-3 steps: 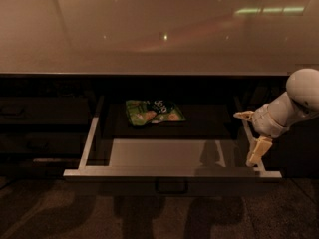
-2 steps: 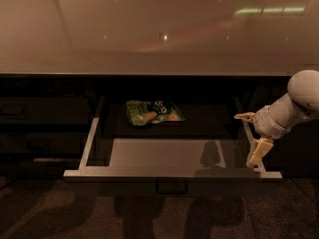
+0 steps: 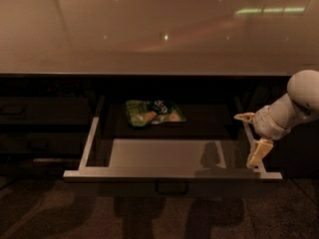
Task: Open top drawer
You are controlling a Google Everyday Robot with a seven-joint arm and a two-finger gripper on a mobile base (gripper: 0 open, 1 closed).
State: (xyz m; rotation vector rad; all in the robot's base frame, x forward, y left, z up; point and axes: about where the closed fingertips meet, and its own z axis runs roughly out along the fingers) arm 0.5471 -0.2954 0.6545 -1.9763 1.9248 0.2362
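The robot's arm (image 3: 286, 108) comes in from the right edge of the frame, a little above mid-height. A large rounded white joint (image 3: 305, 89) sits at the far right, and from it a white wrist (image 3: 271, 122) slopes down and to the left. The claw (image 3: 253, 134) is at the wrist's end, in the right part of the frame, just below the middle. Its two tan fingers (image 3: 260, 152) are spread wide apart, the upper one pointing left and the lower one pointing down, with nothing held between them.
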